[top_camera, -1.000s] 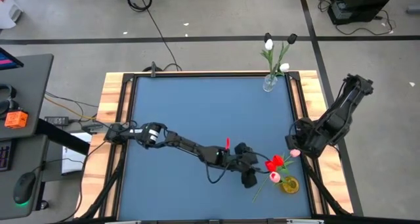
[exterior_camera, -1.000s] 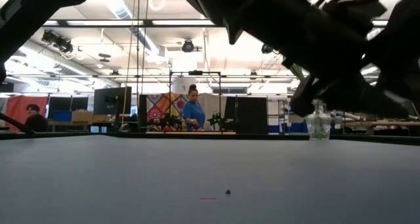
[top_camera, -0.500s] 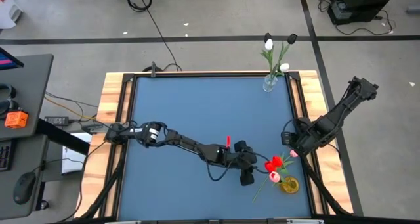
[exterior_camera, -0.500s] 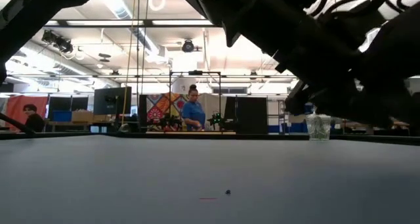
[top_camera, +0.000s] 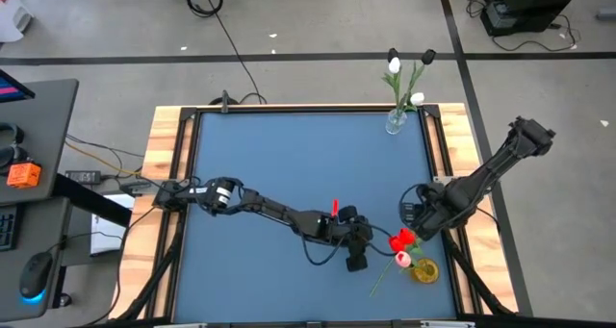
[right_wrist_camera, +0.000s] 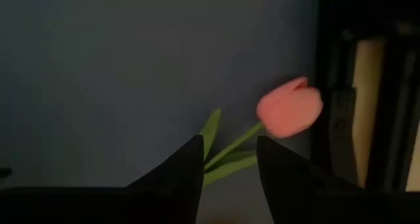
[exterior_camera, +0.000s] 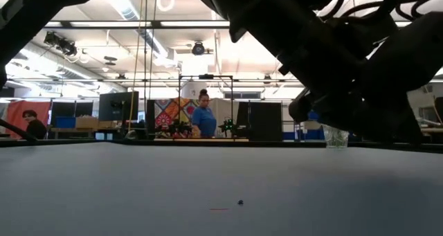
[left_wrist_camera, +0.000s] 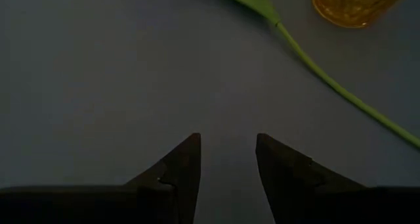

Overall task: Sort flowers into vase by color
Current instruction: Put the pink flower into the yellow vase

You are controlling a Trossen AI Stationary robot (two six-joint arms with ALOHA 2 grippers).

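Flowers (top_camera: 400,239) in red and pink seen from above, bunched at an amber vase (top_camera: 424,270) near the right front corner of the table (top_camera: 289,155), with one green stem trailing out across the blue surface. Found white and black heads (top_camera: 394,65) standing upright in a clear vase (top_camera: 395,124) at the far right edge. Noted the left tool (top_camera: 354,261) stretched low across the table, just beside the red heads and touching none of them. Placed the right tool (top_camera: 409,213) close on the far side of the same bunch.

At table level, made out only dark arm shapes across the top of the view; could not tell either tool's fingers there. Glimpsed the clear vase (exterior_camera: 336,135) partly hidden behind them, and a person in blue (exterior_camera: 203,115) well back in the room.

From the left wrist, saw the left tool (left_wrist_camera: 228,142) with fingers apart and nothing between them, above bare table. Spotted a green stem (left_wrist_camera: 328,86) and the amber vase's base (left_wrist_camera: 354,0) beyond, clear of the tips.

From the right wrist, saw the right tool (right_wrist_camera: 228,145) with fingers likewise apart. Caught a pink tulip (right_wrist_camera: 290,108) just past the tips beside the table's edge, its stem and leaves running down toward the gap; no clamping on it evident.
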